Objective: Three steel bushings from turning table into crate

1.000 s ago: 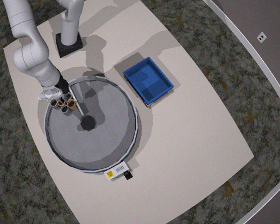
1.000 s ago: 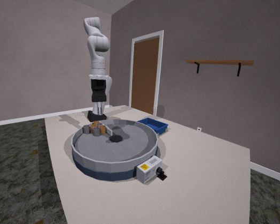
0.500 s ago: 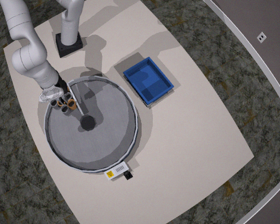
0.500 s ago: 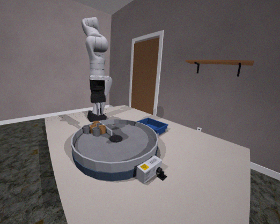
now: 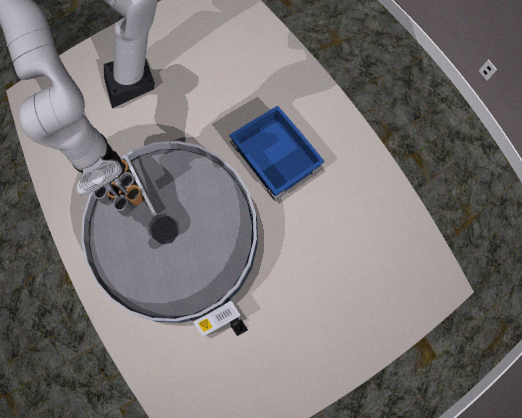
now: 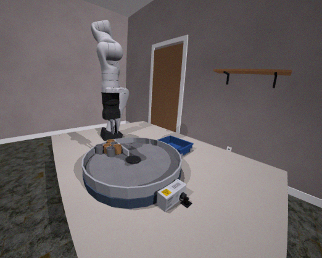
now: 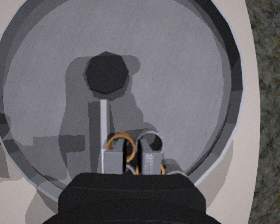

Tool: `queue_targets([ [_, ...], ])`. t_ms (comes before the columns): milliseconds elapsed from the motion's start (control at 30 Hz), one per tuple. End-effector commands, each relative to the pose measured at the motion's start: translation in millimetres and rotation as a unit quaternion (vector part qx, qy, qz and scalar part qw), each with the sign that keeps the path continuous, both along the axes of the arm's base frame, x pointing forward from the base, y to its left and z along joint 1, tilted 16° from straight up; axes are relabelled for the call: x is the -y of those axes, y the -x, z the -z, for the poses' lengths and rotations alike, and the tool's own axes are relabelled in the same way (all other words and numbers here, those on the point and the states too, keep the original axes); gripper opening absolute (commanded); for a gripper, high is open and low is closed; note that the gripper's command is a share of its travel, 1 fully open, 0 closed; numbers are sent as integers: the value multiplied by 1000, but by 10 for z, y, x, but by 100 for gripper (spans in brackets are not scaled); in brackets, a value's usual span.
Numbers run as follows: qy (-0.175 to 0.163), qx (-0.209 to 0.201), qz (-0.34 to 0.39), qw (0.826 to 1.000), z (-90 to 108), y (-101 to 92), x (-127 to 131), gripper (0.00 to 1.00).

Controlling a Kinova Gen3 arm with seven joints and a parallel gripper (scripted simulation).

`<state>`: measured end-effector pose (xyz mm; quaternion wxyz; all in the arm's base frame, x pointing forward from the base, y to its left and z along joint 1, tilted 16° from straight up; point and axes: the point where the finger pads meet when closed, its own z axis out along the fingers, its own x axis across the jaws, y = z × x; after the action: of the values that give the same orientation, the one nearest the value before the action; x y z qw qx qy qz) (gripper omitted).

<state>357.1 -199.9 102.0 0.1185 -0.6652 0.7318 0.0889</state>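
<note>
The turning table [image 5: 203, 270] [image 6: 122, 176] [image 7: 181, 50] holds a tight cluster of upright bushings beside its divider. Three are grey steel: one at the hub side [image 5: 120, 203] [image 6: 110, 151] [image 7: 155, 141], one near the outer wall [image 5: 100, 193] [image 6: 99, 149], and one nearer the divider [image 5: 127, 179], partly hidden. Three are orange: one by the divider [image 5: 133, 195] [image 6: 117, 149], one in the middle [image 6: 107, 149] and one at the back [image 6: 111, 141]. My gripper [image 5: 116, 191] [image 6: 113, 131] [image 7: 132, 150] points down above the cluster, partly open, with nothing between its fingers. The blue crate [image 5: 300, 176] [image 6: 187, 149] looks empty.
The divider [image 5: 141, 186] [image 6: 123, 148] [image 7: 103, 125] runs from the dark hub [image 5: 164, 229] [image 6: 133, 159] [image 7: 106, 73] to the raised rim. A white box [image 5: 217, 318] and a small black device [image 5: 239, 326] [image 6: 185, 200] stand at the table's outer side.
</note>
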Motion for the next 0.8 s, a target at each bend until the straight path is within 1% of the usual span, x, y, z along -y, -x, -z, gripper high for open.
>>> queue_targets([
  [0,2,7,-23,1000,4,-6,10,34],
  [133,8,35,-114,993,40,-17,33,34],
  [533,8,35,-114,993,40,-17,33,34],
  [600,11,51,-155,987,47,-46,30,34],
  [700,16,71,-223,972,74,-54,47,34],
  [767,16,71,-223,972,74,-54,47,34],
])
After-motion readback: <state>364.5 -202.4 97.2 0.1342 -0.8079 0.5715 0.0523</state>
